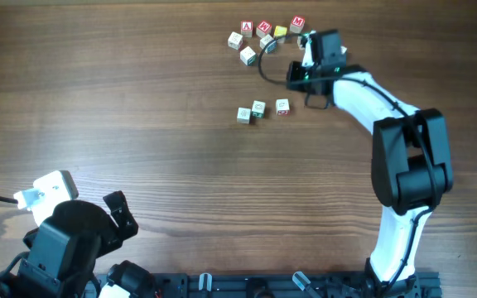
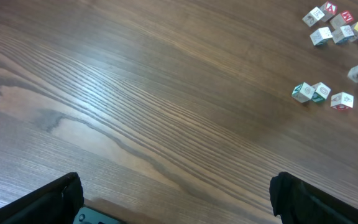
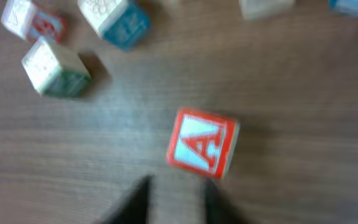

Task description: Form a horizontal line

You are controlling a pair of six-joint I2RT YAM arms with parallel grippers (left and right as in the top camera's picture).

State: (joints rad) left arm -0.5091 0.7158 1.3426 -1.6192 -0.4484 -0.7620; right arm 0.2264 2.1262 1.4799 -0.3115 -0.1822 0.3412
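Note:
A short row of three pale cubes (image 1: 259, 110) lies mid-table. The two left ones touch and the right one, with a red mark, sits a little apart. The row also shows in the left wrist view (image 2: 320, 93). My right gripper (image 1: 308, 51) is above and to the right of the row, beside the loose cluster. It is open and blurred in the right wrist view (image 3: 176, 202), with a red "A" cube (image 3: 202, 143) lying just beyond its fingertips, not between them. My left gripper (image 1: 118, 217) is open and empty at the near left, fingers wide apart (image 2: 176, 199).
Several loose letter cubes (image 1: 263, 35) lie scattered at the far edge, left of the right gripper, and show in the left wrist view (image 2: 337, 25). Three more cubes (image 3: 55, 67) lie ahead of the right gripper. A black cable (image 1: 265, 66) loops near the cluster.

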